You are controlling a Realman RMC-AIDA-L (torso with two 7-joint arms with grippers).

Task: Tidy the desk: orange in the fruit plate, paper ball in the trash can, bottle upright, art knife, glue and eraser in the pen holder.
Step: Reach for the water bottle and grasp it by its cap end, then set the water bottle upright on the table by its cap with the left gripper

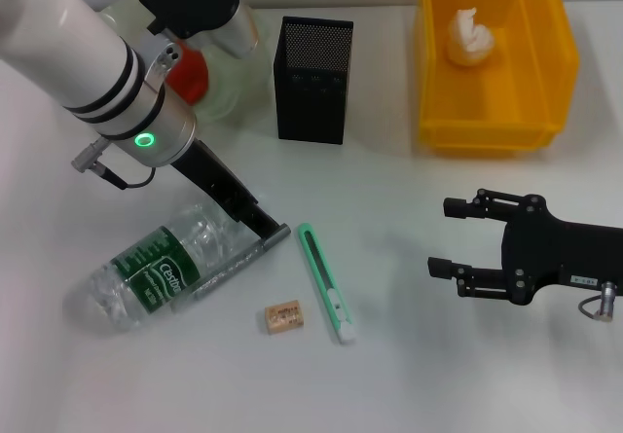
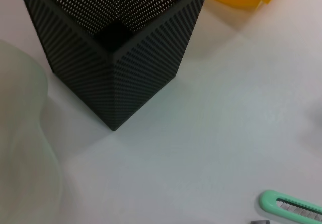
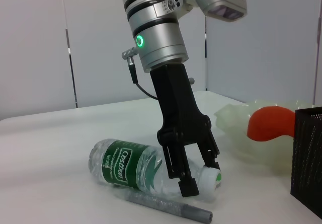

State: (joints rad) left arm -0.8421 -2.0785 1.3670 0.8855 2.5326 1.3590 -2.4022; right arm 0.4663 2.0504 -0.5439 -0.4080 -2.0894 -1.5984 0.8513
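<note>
A clear bottle [image 1: 156, 272] with a green label lies on its side on the white desk. My left gripper [image 1: 271, 231] reaches down to its neck. In the right wrist view the left gripper [image 3: 201, 176] has its fingers open around the neck by the white cap [image 3: 210, 182]. A grey glue stick [image 1: 234, 263] lies along the bottle. The green art knife [image 1: 324, 282] and the tan eraser [image 1: 283, 317] lie beside it. The orange [image 1: 187, 73] sits in the fruit plate [image 1: 238, 88]. The paper ball [image 1: 470, 37] lies in the yellow bin [image 1: 487, 122]. My right gripper [image 1: 453, 236] is open and empty at the right.
The black mesh pen holder [image 1: 313, 80] stands at the back between the plate and the bin. It stands at the upper left of the left wrist view [image 2: 115, 48], with the art knife's tip [image 2: 292, 206] at the corner.
</note>
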